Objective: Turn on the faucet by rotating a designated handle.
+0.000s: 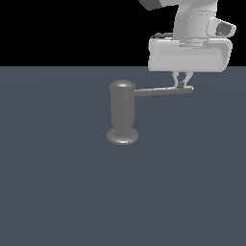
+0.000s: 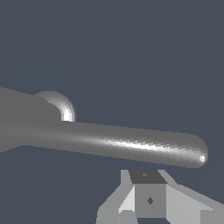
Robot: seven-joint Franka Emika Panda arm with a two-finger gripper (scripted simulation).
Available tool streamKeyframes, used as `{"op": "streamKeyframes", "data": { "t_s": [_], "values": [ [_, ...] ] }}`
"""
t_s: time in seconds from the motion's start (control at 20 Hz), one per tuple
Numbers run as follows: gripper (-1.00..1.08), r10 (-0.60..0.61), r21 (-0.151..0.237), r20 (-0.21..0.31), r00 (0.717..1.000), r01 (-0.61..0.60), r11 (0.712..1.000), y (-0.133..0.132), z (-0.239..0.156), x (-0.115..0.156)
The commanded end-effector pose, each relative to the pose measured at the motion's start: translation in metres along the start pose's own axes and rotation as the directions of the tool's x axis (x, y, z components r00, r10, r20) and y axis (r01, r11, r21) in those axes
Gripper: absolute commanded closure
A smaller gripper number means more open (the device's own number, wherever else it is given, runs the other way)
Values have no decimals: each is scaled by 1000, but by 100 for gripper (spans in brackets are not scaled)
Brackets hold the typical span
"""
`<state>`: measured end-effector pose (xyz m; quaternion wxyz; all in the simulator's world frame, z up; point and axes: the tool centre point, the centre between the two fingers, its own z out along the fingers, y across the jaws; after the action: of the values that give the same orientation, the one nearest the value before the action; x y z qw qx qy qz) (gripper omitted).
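Hanging over the outer end of the handle (image 1: 163, 91), which is jutting level toward the exterior view's right from the top of the faucet (image 1: 122, 113) standing upright mid-floor (image 1: 57, 192), the gripper (image 1: 182, 82) is pointing down with its fingers (image 2: 148, 199) nearly together, seemingly pinching nothing.

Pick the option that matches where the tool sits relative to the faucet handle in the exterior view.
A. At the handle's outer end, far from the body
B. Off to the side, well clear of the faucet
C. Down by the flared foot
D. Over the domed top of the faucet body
A: the tool comes down onto the outer end of the handle, which juts toward the exterior view's right from the faucet.
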<state>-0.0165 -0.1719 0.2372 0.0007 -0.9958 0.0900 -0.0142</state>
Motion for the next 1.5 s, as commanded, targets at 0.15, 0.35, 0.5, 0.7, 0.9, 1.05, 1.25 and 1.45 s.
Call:
{"op": "streamKeyframes", "data": {
  "t_s": [0.15, 0.35, 0.5, 0.7, 0.9, 1.05, 1.25, 1.45],
  "values": [
    [108, 2, -1, 0, 1000, -2, 1000, -1, 3, 19],
    [108, 5, -1, 2, 1000, -5, 1000, -1, 4, 30],
    [108, 7, -2, 4, 1000, -7, 1000, -1, 5, 39],
    [108, 10, -2, 6, 1000, -10, 1000, -1, 7, 50],
    [108, 13, -2, 9, 1000, -13, 1000, -1, 8, 61],
    [108, 15, -2, 10, 1000, -15, 1000, -1, 9, 69],
    [108, 18, -3, 12, 1000, -18, 1000, -1, 11, 80],
    [108, 21, -3, 15, 1000, -20, 1000, 0, 12, 90]
  ]
}}
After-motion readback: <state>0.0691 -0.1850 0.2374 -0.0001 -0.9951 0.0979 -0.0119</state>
